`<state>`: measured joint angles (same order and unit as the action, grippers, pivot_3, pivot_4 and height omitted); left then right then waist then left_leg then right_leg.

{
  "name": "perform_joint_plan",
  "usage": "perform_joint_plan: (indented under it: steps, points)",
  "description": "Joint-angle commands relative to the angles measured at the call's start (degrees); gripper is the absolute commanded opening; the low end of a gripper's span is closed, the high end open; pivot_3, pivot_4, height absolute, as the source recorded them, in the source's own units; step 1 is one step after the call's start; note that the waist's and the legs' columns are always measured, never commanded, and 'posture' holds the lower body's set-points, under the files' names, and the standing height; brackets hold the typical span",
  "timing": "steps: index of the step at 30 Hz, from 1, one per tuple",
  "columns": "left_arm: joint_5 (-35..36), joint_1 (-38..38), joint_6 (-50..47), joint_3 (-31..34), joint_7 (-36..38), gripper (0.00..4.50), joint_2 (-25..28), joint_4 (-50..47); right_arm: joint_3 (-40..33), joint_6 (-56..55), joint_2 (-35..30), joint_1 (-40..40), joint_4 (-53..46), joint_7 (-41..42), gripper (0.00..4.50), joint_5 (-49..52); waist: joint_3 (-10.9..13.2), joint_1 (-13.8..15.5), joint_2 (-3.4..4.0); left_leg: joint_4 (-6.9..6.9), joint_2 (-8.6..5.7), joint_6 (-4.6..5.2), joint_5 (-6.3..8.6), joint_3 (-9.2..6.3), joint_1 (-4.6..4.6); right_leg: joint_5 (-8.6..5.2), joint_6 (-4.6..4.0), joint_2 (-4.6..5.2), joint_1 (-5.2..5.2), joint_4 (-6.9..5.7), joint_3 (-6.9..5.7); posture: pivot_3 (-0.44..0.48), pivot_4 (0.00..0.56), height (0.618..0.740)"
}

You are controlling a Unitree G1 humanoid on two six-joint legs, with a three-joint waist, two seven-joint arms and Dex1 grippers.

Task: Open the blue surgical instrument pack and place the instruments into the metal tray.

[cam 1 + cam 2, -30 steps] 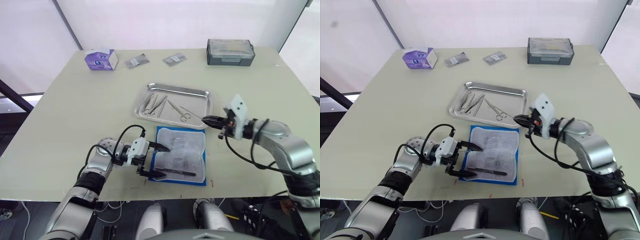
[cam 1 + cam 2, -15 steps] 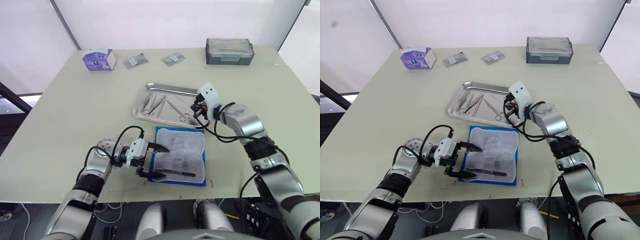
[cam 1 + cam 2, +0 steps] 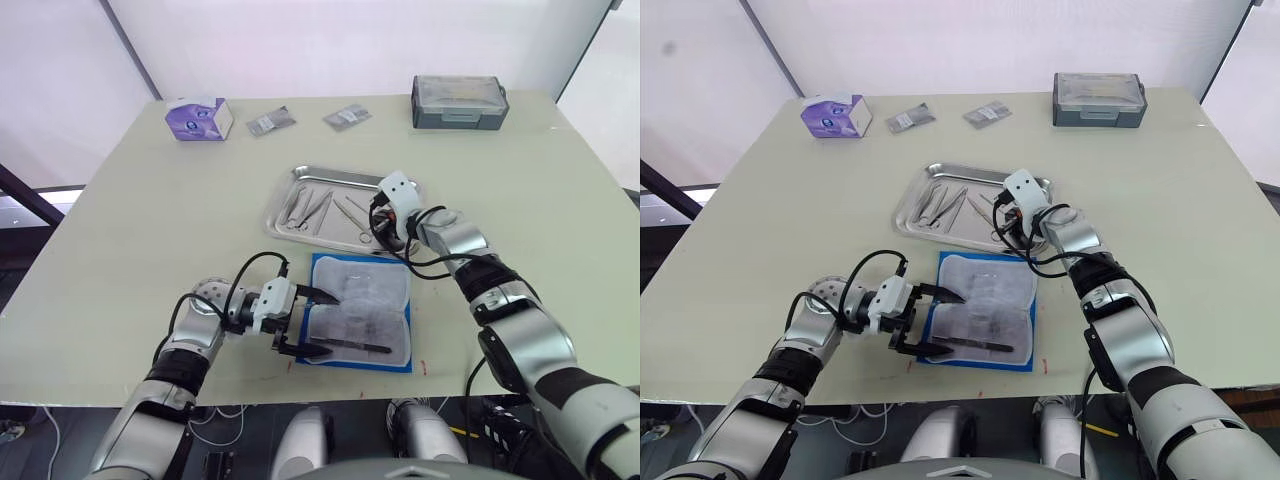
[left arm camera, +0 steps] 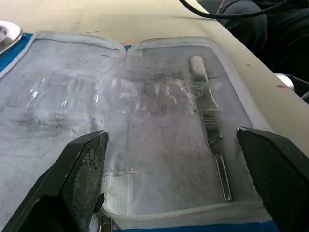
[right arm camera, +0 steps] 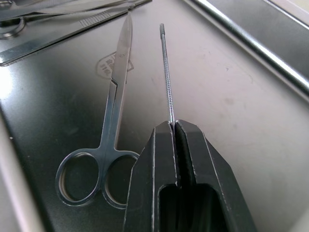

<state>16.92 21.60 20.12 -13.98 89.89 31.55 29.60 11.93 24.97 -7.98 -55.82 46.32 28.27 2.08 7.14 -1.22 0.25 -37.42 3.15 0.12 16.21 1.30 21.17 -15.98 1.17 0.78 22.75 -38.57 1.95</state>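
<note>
Right tool [image 5: 175,126], clamped on a thin probe [image 5: 167,77] over the metal tray [image 3: 285,195], could drop it onto the scissors [image 5: 108,130]; left tool [image 4: 169,169] gapes.

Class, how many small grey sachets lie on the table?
2. One sachet lies just right of the purple tissue box; the other sachet, further right, toward the grey lidded box.

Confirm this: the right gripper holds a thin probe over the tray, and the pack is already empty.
Not quite. The right gripper does pinch a thin probe over the tray, but the pack is not empty: the left wrist view shows one flat steel instrument lying on its lining, between the open left gripper fingers.
</note>
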Motion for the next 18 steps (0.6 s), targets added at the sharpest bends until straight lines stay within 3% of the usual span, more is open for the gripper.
perform_joint_plan:
  steps: [1,4,7,11,18]
  points:
    - [-2.9,-3.0,-1.9,-2.5,1.5,4.50,-0.3,2.5,-1.1,-2.5,-0.3,-1.6,-1.2,0.5,1.40,-0.8,0.0,-0.1,0.01,0.00,0.00,0.00,0.00,-0.01,0.00,0.00,0.00,0.00,0.00,0.00,0.01,0.000,0.150,0.731]
    - [-3.0,-2.7,-1.9,-2.5,1.7,4.50,-0.4,2.6,-1.4,-3.4,-1.8,-1.2,-4.8,1.9,2.09,-0.8,0.0,-0.2,0.03,0.00,0.00,0.00,0.00,-0.02,0.01,0.00,0.01,0.02,0.01,0.00,0.01,0.000,0.150,0.731]
    - [-3.1,-2.4,-1.8,-2.6,1.8,4.50,-0.5,2.7,-2.2,-2.6,-4.8,1.5,-13.2,5.2,2.09,0.2,0.1,-0.2,0.12,0.00,-0.01,0.00,0.00,-0.03,0.06,0.00,0.01,0.03,0.04,0.01,-0.01,0.000,0.150,0.731]
    - [-3.2,-2.1,-1.5,-2.8,2.0,4.50,-0.6,3.1,-1.7,-2.2,-11.1,10.7,-30.5,14.8,2.09,3.7,0.1,0.4,0.15,0.00,-0.01,0.00,0.00,-0.06,0.16,0.00,0.02,0.04,0.07,0.06,-0.10,0.000,0.150,0.731]
    - [-3.3,-2.3,-1.2,-2.9,2.6,4.50,-0.4,3.5,-3.5,-1.4,-19.1,27.2,-51.9,22.9,2.09,10.1,0.1,0.3,0.17,-0.02,-0.03,0.00,0.00,-0.07,0.25,-0.01,0.04,0.02,0.10,0.04,-0.17,0.000,0.150,0.731]
